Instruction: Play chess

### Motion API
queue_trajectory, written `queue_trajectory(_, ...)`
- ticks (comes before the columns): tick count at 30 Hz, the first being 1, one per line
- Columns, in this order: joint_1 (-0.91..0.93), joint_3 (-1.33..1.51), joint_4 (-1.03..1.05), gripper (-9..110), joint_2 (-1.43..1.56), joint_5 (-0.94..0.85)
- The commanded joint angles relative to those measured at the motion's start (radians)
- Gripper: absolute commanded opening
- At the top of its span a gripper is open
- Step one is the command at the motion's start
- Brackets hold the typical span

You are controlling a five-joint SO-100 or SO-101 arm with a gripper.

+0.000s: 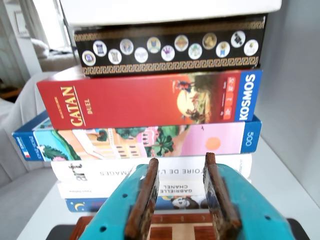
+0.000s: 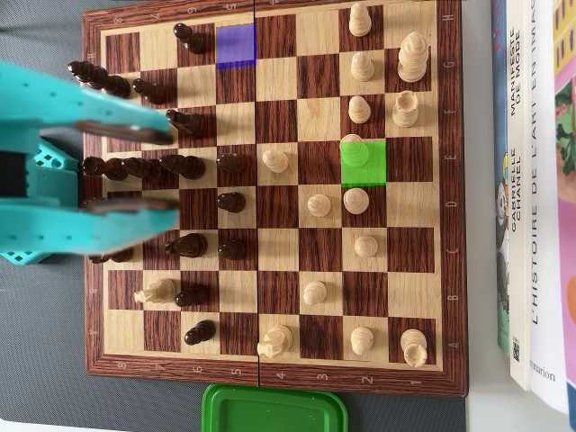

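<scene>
**A:** White table (image 2: pixel 36 387) with a dark grey mat under the board, and your wooden chessboard (image 2: pixel 270 373) fills most of the overhead view. What do you need?

**B:** Where's your gripper?

**A:** Your teal gripper (image 2: pixel 148 169) comes in from the left edge of the overhead view, over the dark side of the board. Its two fingers are spread apart with nothing between them. In the wrist view the gripper (image 1: pixel 181 192) shows the same gap, brown pads (image 1: pixel 142 200) facing each other, board edge just visible below.

**B:** And the pieces?

**A:** Dark pieces (image 2: pixel 193 166) crowd the left half of the overhead frame; light pieces (image 2: pixel 360 200) sit across the centre and right. One light piece (image 2: pixel 155 292) stands lower left among the dark ones. You've got a green-highlighted square (image 2: pixel 373 171) right of centre holding a light piece (image 2: pixel 357 149), and a purple-highlighted square (image 2: pixel 236 45) at the top, empty.

**B:** Anything around the board?

**A:** A green lid or container (image 2: pixel 274 409) touches the bottom edge. Your wrist view faces a stack of books and game boxes (image 1: pixel 150 100), a red Catan box (image 1: pixel 125 102) among them; the overhead view shows the books (image 2: pixel 531 180) along the right edge.
</scene>
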Motion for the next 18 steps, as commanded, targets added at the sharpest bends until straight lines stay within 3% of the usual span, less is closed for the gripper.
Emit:
queue_trajectory(1, 0.011, 0.044, -0.124, 14, 0.057, -0.006)
queue_trajectory(18, 0.089, 0.330, -0.541, 14, 0.336, -0.084)
